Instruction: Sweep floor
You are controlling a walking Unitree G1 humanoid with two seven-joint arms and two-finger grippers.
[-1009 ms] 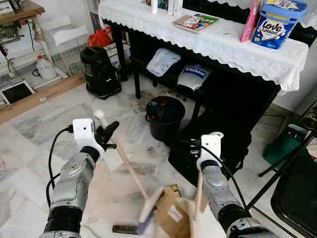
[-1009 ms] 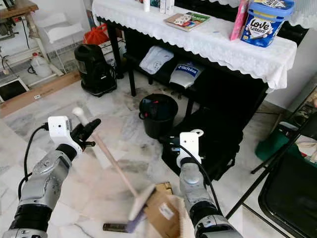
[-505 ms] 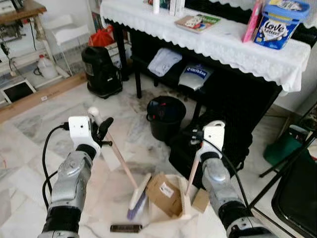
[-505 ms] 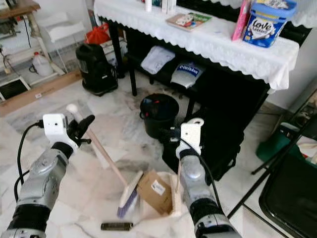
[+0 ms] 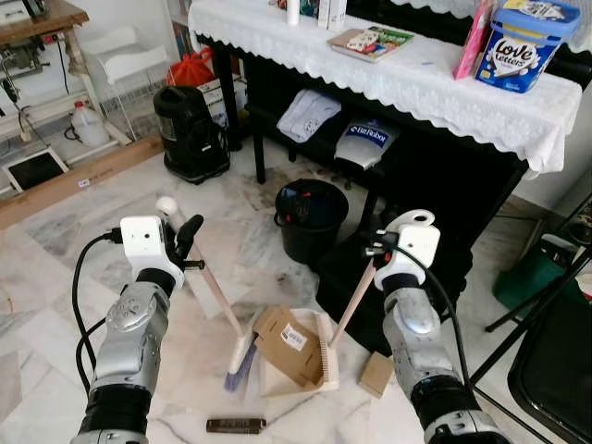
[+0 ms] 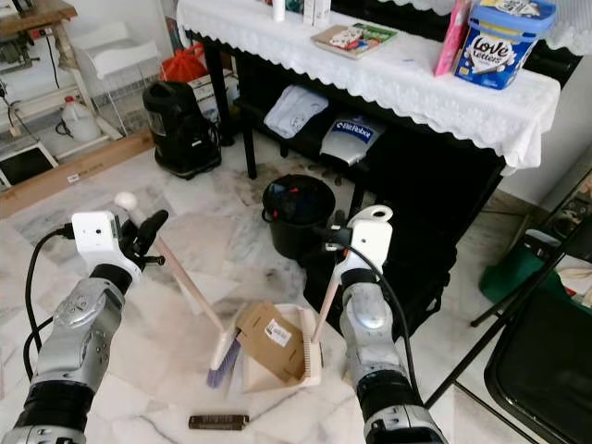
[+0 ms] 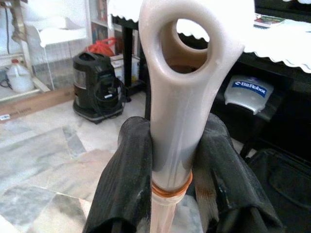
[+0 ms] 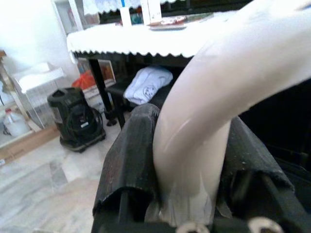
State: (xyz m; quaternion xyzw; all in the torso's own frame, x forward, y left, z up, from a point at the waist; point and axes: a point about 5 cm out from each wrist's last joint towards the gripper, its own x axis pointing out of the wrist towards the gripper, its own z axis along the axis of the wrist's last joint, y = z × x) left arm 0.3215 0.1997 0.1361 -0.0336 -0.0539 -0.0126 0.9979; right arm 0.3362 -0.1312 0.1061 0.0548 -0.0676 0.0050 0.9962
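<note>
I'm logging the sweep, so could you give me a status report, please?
Left tool shut on wooden-handled broom. Right tool shut on cream dustpan. Brown cardboard box on pan; small cardboard piece, dark bar loose on floor.

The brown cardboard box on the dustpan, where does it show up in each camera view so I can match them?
Left eye view: cardboard box lies low in the middle, on the dustpan, right of the broom.
Right eye view: the same box, a little left of the middle.
Left wrist view: not in it.
Right wrist view: not in it.
Shared landmark: the black bucket stands beyond the box in both eye views.
</note>
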